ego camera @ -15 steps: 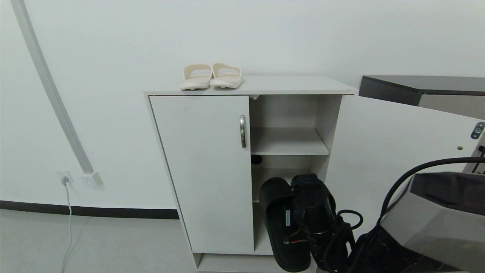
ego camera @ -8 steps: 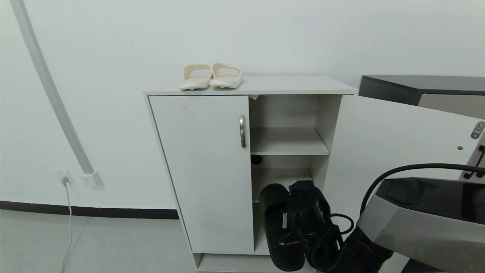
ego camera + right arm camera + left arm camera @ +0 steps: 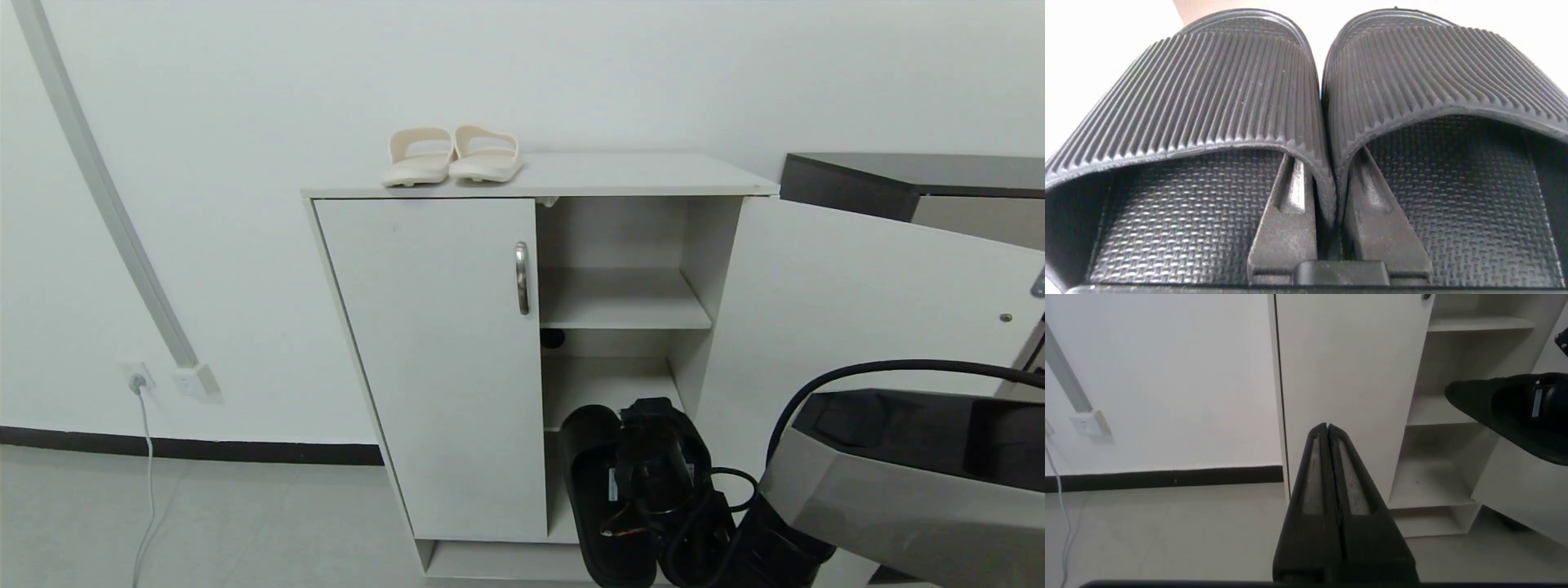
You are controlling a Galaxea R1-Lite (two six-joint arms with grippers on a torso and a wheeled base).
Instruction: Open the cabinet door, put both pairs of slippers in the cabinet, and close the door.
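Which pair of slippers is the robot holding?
The black pair, clamped by the right gripper in front of the open cabinet; the cream pair sits free on top of it.

Open passage into right half of cabinet (image 3: 637, 173), between shut left door (image 3: 433, 367) and swung-out right door (image 3: 841, 302).

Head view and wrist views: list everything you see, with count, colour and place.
cabinet: one, white, against the wall, right door open
cream slippers: one pair, cream, on the cabinet top
black slippers: one pair, black, in front of the cabinet's open half
cable: one, grey, plugged in low on the wall
trunking: one, grey, slanting up the wall
counter: one, dark, behind the right door
left gripper: one, black, shut, empty, facing the cabinet
right gripper: one, black, shut on the black slippers
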